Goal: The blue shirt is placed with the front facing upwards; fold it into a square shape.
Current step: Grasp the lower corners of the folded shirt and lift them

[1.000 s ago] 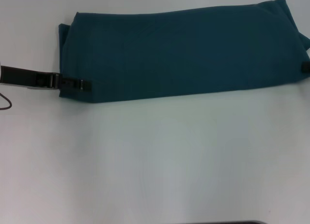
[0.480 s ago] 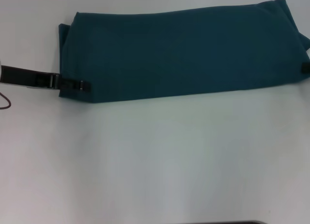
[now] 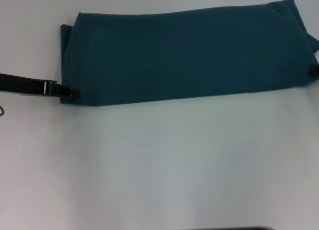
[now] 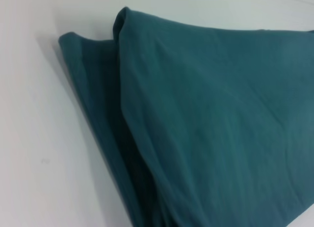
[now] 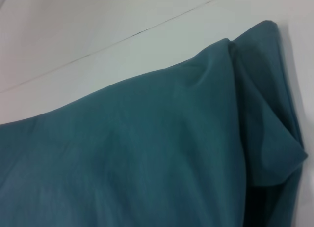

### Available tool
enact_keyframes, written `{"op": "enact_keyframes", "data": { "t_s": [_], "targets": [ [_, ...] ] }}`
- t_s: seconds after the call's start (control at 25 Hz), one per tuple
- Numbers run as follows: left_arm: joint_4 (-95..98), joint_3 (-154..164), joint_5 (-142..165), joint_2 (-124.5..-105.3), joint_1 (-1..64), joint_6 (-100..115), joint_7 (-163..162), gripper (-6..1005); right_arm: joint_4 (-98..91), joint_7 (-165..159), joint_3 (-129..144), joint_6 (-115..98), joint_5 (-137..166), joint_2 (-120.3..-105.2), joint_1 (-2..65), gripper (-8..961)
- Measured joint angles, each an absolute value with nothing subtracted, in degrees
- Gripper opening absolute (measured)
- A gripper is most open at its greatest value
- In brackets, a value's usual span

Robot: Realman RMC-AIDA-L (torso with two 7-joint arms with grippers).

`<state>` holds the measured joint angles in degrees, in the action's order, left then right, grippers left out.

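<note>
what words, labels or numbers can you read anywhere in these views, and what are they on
None can be read in any view.
The blue shirt lies folded into a long band with only plain fabric showing: no lettering and no collar label in sight.
The left end effector at the shirt's left end carries no legible marking.
The right end effector barely shows at the shirt's right end; nothing readable on it.
The white table bears no text.

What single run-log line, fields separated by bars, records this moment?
blue shirt: folded into long band on table | left gripper: at band's left end | right gripper: at right end
</note>
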<state>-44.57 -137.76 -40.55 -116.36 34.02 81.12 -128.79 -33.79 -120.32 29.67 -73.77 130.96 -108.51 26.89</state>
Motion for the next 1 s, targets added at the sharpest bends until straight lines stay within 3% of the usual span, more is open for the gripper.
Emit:
{"op": "enact_keyframes", "data": {
  "t_s": [0.04,0.16,0.36,0.6,0.8,1.0],
  "targets": [
    [-44.57,-137.75,-40.3,-116.39,34.01,81.09,-128.79,742,-33.82,-120.32,29.63,-73.84,130.96,-108.53,26.89,30],
    [-44.43,-137.74,-39.99,-116.43,34.01,80.97,-128.75,506,-33.85,-120.32,29.56,-73.91,130.96,-108.54,26.89,30],
    [-44.21,-137.63,-39.82,-116.56,34.01,80.63,-128.49,262,-33.92,-120.32,29.62,-73.92,130.96,-108.62,26.84,31],
    [-44.2,-137.63,-39.76,-116.62,34.01,80.28,-128.36,63,-33.93,-120.32,29.37,-73.98,130.95,-108.65,26.68,31],
    [-44.34,-137.63,-39.58,-116.42,33.69,80.07,-128.3,0,-33.93,-120.14,29.26,-74.3,130.9,-108.46,26.03,32],
    [-44.63,-137.63,-39.55,-116.18,33.09,80.78,-128.19,0,-34.17,-119.77,28.99,-75.56,130.62,-108.3,24.56,32]
  ]
}}
